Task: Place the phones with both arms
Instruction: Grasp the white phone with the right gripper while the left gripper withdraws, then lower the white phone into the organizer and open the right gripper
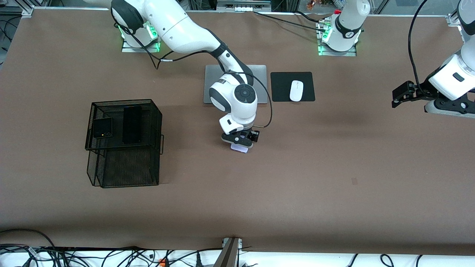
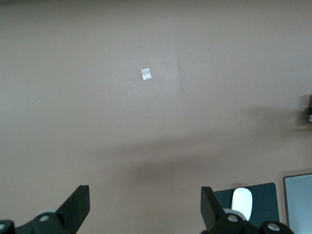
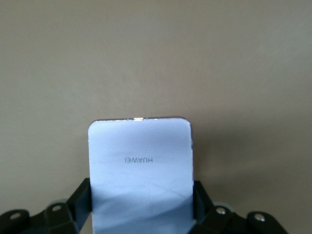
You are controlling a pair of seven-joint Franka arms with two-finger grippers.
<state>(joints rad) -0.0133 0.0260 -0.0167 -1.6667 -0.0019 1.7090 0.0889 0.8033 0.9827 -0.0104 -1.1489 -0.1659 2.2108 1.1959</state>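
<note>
Right gripper (image 1: 242, 142) down on the pale lavender phone (image 1: 239, 148) at mid-table, fingers against its two long edges.

Right wrist view shows what the front view hides: phone (image 3: 140, 168) is held just off the brown table (image 1: 297, 167), HUAWEI lettering up, one finger (image 3: 83, 195) pressed to each side; grip looks closed on it. Front view shows only a sliver of the phone under the gripper. Flip phone (image 1: 102, 128) and long black slab (image 1: 132, 124) lie side by side atop the wire-mesh basket (image 1: 124, 163), toward the right arm's end. Silver laptop (image 1: 259, 83), mouse (image 1: 296, 91) on black pad (image 1: 284, 87) nearer the bases. Left gripper (image 2: 145, 207) waits over bare table, jaws spread wide, holding nothing; its wrist view catches the mouse (image 2: 242, 201) too.
</note>
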